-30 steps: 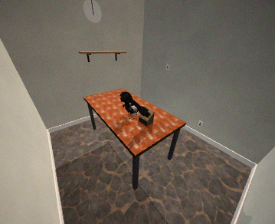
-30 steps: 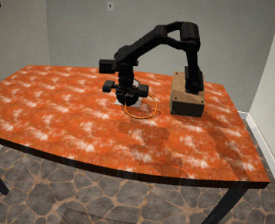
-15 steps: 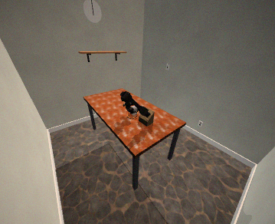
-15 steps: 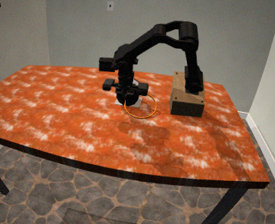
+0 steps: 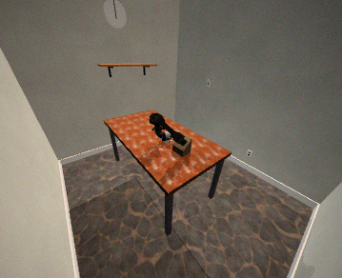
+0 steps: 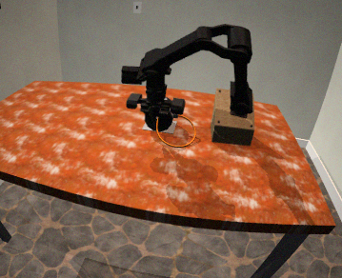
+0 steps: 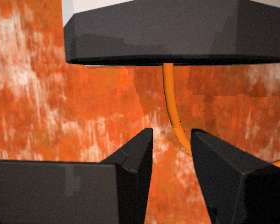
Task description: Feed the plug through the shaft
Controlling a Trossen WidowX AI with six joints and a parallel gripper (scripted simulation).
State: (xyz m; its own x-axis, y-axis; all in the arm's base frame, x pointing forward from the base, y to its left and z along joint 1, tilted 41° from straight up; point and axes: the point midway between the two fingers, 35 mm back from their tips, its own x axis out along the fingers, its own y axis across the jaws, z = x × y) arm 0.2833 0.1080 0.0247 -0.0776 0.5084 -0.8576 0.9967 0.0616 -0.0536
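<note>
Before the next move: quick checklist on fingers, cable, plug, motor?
1. Fingers parted, gap visible between them: ok.
2. Nothing clamped: ok. The cable runs down past the inner edge of the right finger; contact cannot be ruled out.
3. Clear of the cable for a retreat: cannot tell, since the gripper straddles it.
4. Cable slack: ok. It lies in a loop on the table.
5. Plug lying flat past the shaft end: cannot tell; no view shows the plug.
6. Motor seated: cannot tell; the exterior view has the gripper in front of it.
</note>
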